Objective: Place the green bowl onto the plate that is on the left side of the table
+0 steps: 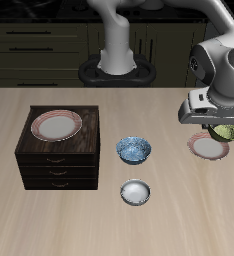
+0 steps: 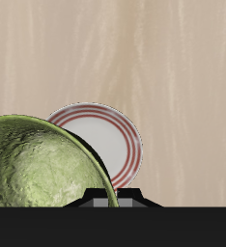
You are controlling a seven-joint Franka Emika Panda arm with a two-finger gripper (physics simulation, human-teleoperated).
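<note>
The green bowl [image 1: 226, 131] hangs off the table, carried under the gripper [image 1: 217, 122], and most of its olive glaze shows past the gripper body in the exterior view. In the wrist view the bowl [image 2: 33, 164] fills much of the frame close to the camera, with its rim held near the fingers, so I take the gripper to be clamped on the bowl's rim, and the fingertips themselves are in view.

The plate [image 1: 210, 147] it is meant for lies flat on the table [image 1: 189, 210], directly below and slightly toward the table's front edge from the gripper. From the wrist camera the plate [image 2: 102, 138] peeks out past the bowl's edge, so the bowl overlaps it but does not look centred over it. My guess is that a small shift toward the plate's middle, then a straight descent, is what remains. The bowl is round, so its turn about the vertical should not matter.

Nothing stands between the bowl and the plate. Well away from the plate sit the blue patterned bowl [image 1: 134, 150] and, nearer the front edge, the plain white bowl [image 1: 135, 192]. Farther still is the dark wooden cabinet [image 1: 59, 160] with the second plate [image 1: 56, 125] on top, none of them in the path.
</note>
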